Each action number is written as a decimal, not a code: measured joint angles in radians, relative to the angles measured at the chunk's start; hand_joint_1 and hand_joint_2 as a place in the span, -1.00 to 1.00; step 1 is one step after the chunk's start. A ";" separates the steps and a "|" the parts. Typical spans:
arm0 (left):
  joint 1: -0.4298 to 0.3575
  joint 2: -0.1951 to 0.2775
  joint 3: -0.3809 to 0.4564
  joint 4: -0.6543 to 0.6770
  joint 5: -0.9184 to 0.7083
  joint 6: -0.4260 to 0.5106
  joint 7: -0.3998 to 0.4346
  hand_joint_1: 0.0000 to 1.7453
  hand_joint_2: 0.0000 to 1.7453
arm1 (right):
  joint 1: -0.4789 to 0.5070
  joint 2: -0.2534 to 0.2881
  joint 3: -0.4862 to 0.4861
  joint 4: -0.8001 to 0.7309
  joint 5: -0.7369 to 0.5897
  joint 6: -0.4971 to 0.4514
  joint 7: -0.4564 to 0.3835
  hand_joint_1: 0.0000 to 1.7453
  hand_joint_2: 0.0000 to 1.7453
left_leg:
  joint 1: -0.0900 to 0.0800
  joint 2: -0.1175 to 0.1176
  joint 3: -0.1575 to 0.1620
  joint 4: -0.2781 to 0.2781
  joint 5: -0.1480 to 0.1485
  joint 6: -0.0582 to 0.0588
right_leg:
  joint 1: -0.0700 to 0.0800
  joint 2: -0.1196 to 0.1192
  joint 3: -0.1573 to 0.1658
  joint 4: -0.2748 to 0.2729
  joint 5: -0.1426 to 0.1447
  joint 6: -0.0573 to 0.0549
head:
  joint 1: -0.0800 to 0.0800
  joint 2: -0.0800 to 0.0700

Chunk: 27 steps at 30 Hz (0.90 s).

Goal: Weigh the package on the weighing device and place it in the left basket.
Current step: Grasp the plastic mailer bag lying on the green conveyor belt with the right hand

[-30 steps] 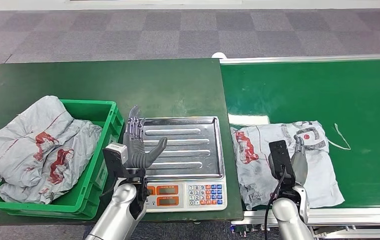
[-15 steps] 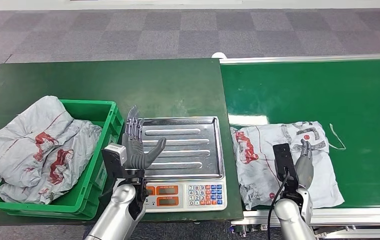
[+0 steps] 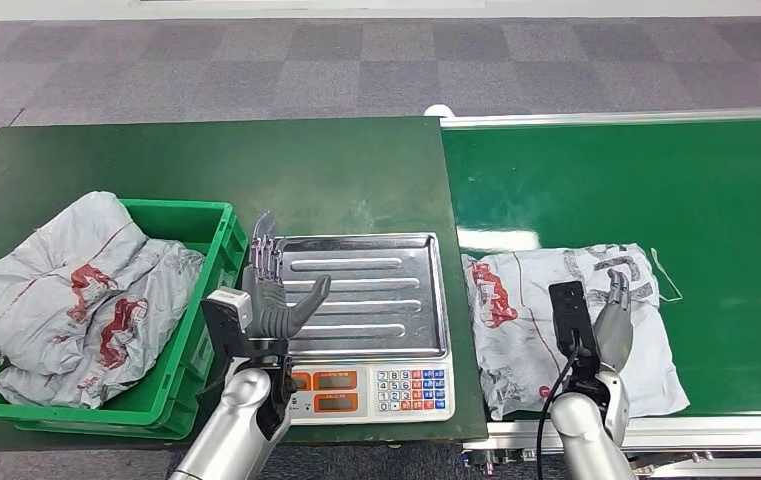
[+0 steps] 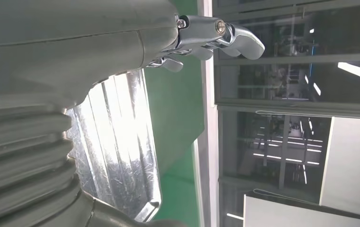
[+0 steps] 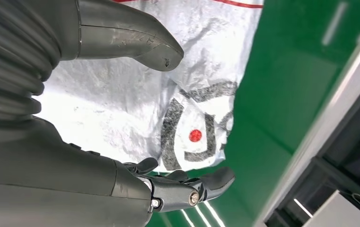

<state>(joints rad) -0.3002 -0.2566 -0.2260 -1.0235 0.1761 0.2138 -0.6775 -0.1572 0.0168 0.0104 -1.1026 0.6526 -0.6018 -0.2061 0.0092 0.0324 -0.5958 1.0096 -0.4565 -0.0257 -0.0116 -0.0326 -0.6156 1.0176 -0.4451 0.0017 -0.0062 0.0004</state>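
A dark green bench (image 3: 156,170) takes up the left of the head view, and beside it, edge to edge, runs a bright green conveyor belt (image 3: 656,180) with a metal rail along its far side. On the bench's left part sits a green basket (image 3: 218,232), heaped with grey plastic mail bags (image 3: 66,290) printed in red, which spill over its left rim. Just to the right of the basket stands the weighing device (image 3: 376,320), a scale with a ribbed steel tray (image 4: 116,137) on top and a keypad and two orange displays along its near edge.

The package (image 3: 526,320), a flat grey bag with red and dark print, lies on the belt near its front edge, just right of the scale and apart from it. In the right wrist view its crumpled white surface with a dark logo and a red dot (image 5: 195,135) lies under the hand.

The right hand (image 3: 611,320) hovers over the package, its fingers (image 5: 206,182) spread and thumb apart, gripping nothing; whether it touches the bag cannot be told. The left hand (image 3: 276,290) is raised over the tray's left edge, fingers (image 3: 266,250) straight and pointing away, thumb out to the side, empty.

A thin white reflection shows on the belt just beyond the package's far right corner.
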 joint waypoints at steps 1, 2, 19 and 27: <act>0.000 0.000 0.001 -0.001 0.000 0.000 0.000 -1.00 1.00 | 0.004 0.002 0.001 -0.013 0.002 0.000 0.000 -1.00 1.00 | 0.000 0.000 0.000 0.000 0.000 0.000 | 0.000 0.000 0.000 0.000 0.000 0.000 | 0.000 0.000; 0.000 0.001 0.002 -0.001 0.000 0.000 -0.001 -1.00 1.00 | 0.009 0.003 0.002 -0.027 0.003 0.001 0.000 -1.00 1.00 | 0.000 0.000 0.000 0.000 0.000 0.000 | 0.000 0.000 0.000 0.000 0.000 0.000 | 0.000 0.000; 0.000 0.000 0.006 -0.001 -0.002 -0.003 -0.009 -1.00 1.00 | 0.044 0.050 0.144 -0.213 -0.056 0.097 -0.072 -1.00 1.00 | 0.000 0.000 0.000 0.000 0.000 0.000 | 0.000 0.000 0.000 0.000 0.000 0.000 | 0.000 0.000; 0.000 -0.001 0.006 -0.001 -0.005 -0.004 -0.008 -1.00 1.00 | 0.039 0.081 0.229 -0.256 -0.073 0.099 -0.087 -1.00 1.00 | 0.000 0.001 0.000 0.000 0.000 0.000 | 0.000 0.001 0.000 0.000 0.000 0.000 | 0.000 0.000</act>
<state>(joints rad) -0.3003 -0.2576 -0.2205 -1.0245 0.1709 0.2094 -0.6859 -0.1182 0.0975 0.2394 -1.3587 0.5792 -0.5024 -0.2930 0.0093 0.0331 -0.5956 1.0095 -0.4564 -0.0257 -0.0114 -0.0318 -0.6157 1.0177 -0.4451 0.0016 -0.0062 0.0004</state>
